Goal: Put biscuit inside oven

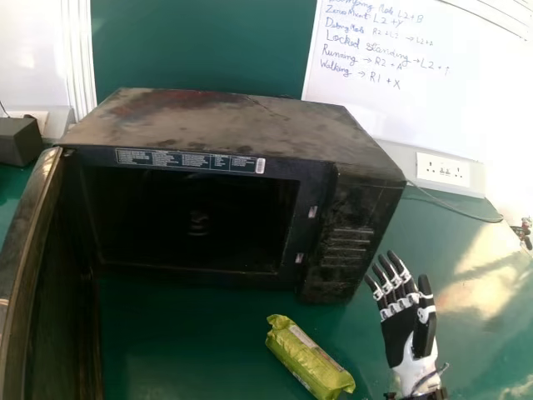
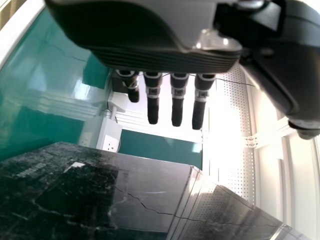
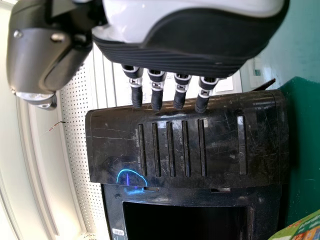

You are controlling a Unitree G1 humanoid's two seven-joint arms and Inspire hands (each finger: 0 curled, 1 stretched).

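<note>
Yellow-green, your biscuit packet lies on the table at five o'clock from the cavity of the microwave oven, near your right hand, which is empty and open at the packet's two o'clock, presumably so you can lower it over the wrapper. The door stands swung out at the cavity's eight o'clock, likely to leave you a free way in, while your left hand, straight-fingered and holding nothing in the left wrist view, is perhaps placed to mind that door.
</note>
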